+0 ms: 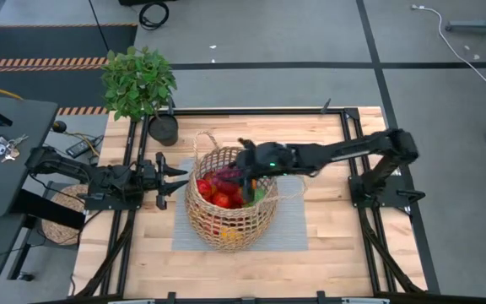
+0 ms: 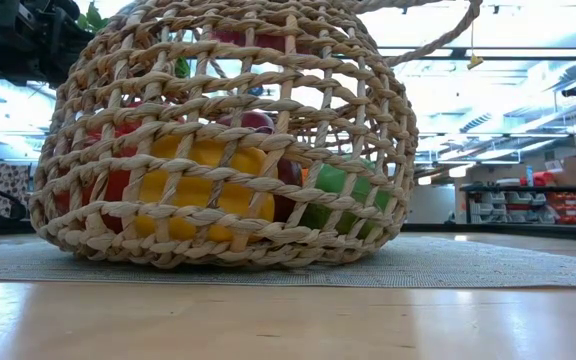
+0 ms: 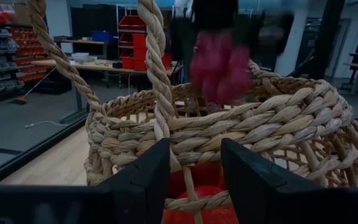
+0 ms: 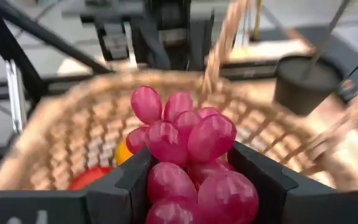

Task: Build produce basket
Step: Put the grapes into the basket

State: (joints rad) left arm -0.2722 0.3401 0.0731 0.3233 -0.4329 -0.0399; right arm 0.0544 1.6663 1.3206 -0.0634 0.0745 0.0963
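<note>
The tan wicker basket [image 1: 226, 221] stands on a grey mat [image 1: 289, 232] in the middle of the table. Through its weave show red [image 1: 213, 192], yellow [image 2: 198, 180] and green [image 2: 333, 195] produce. My right gripper [image 1: 241, 173] reaches from the table's right over the basket's opening, shut on a purple-pink grape bunch [image 4: 185, 143]. My left gripper [image 1: 175, 181] waits level at the basket's left rim. It is open, with a finger on each side of the foot of a loop handle [image 3: 161, 106]. My right gripper pinches the grape bunch's near part [image 4: 191, 186] between its two fingers, and the other grapes stick out past the fingertips. It comes from the table's right, slanting down. The bunch [image 3: 219, 65] hangs over the basket's opening, clear of the rim. My left gripper: I cannot tell whether its fingers touch the handle or the rim.
A leafy potted plant [image 1: 139, 80] in a black pot [image 1: 164, 129] stands at the table's far left corner, close behind my left gripper. Bare wood lies near and to the right of the mat. The second loop handle [image 2: 438, 40] rises at the basket's right.
</note>
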